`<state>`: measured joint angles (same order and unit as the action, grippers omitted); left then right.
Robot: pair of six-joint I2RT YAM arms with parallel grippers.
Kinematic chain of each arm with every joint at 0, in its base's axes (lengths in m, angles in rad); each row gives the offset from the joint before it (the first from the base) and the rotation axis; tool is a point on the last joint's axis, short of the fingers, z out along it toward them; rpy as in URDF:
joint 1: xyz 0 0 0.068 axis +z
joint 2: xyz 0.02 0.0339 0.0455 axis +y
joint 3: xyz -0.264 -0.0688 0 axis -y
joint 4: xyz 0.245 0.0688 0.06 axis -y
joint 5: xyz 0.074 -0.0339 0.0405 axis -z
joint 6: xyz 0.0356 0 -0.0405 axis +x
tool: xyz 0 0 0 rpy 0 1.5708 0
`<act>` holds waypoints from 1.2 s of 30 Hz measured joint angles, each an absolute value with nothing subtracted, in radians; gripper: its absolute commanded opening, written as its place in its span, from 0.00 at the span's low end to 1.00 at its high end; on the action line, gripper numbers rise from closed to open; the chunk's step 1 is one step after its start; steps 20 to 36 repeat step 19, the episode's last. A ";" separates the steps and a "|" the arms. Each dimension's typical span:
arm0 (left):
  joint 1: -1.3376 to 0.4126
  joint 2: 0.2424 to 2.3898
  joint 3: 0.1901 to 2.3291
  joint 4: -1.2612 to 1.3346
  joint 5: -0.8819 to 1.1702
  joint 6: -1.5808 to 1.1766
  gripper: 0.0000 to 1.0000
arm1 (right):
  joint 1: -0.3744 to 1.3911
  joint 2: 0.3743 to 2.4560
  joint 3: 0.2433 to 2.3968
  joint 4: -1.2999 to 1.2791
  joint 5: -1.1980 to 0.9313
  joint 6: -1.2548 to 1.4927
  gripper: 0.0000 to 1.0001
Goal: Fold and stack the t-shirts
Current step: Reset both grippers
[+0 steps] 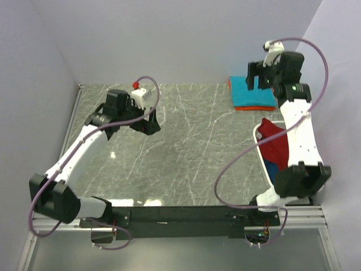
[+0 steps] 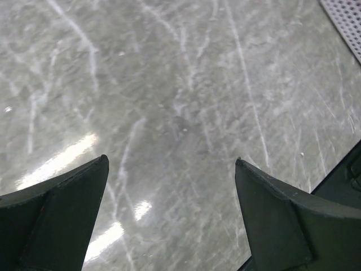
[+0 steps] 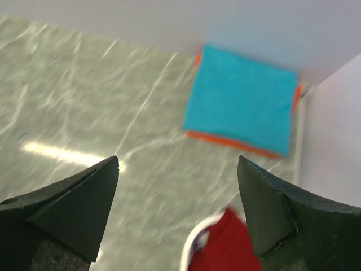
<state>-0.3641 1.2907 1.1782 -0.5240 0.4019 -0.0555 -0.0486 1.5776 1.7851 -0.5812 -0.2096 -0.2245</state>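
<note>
Sitting square on veined table (image 3: 84, 84), teal t-shirt (image 3: 242, 104) tops orange t-shirt (image 3: 225, 142); L gripper (image 2: 171, 160), R gripper (image 3: 177, 158) gape empty.

Lit brightly and evenly from overhead. Glaring white on the glossy desk (image 2: 186, 113) between the left jaws. Blurred by motion beyond the right jaws, smearing the teal shirt (image 3: 240, 101). Sharp from above.

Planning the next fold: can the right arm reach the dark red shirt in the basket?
Probably yes: the right tool is open and empty, and the dark red shirt lies uncovered.
</note>
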 measured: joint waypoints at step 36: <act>-0.122 1.334 1.056 -0.616 0.388 -0.073 0.99 | -0.044 1.007 0.888 -0.673 -0.413 -0.116 0.94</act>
